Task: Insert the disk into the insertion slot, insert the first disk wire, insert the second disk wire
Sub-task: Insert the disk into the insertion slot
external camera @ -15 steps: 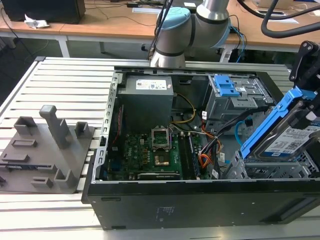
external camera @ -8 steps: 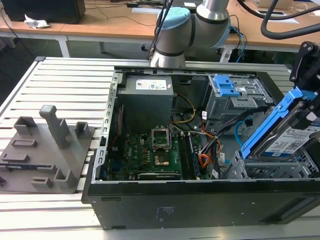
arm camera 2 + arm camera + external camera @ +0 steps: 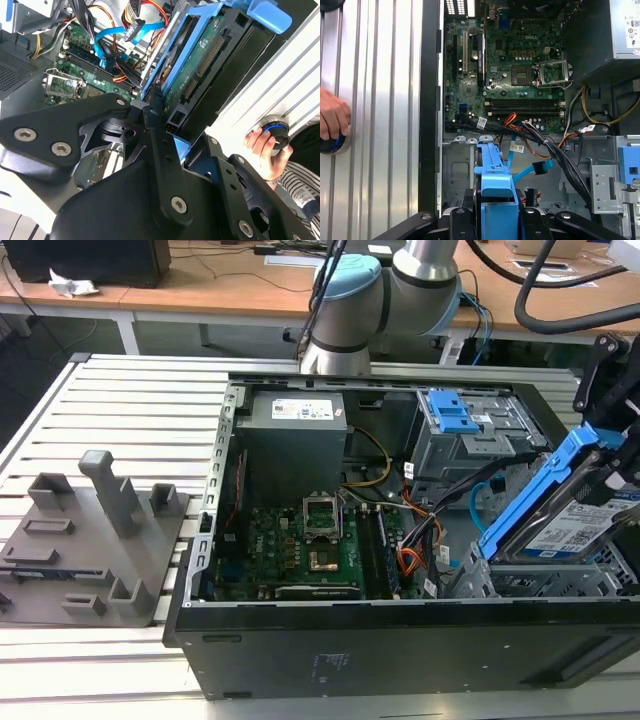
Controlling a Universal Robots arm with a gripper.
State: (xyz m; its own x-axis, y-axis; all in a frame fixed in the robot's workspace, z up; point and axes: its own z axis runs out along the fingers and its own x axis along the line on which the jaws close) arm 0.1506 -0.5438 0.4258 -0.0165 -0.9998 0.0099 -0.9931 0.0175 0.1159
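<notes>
I see one open computer case (image 3: 330, 650) holding one motherboard (image 3: 290, 545), one power supply (image 3: 295, 445) and loose cables. One disk (image 3: 560, 515) is tilted at the exterior view's right, lower end at the insertion slot (image 3: 525, 582), not seated. Gripper (image 3: 497, 217) fingers clamp the disk's blue carrier.

Robotics lab: open computer case (image 3: 400, 645) on slatted aluminium bench (image 3: 130, 405), desks (image 3: 230, 292) behind.
</notes>
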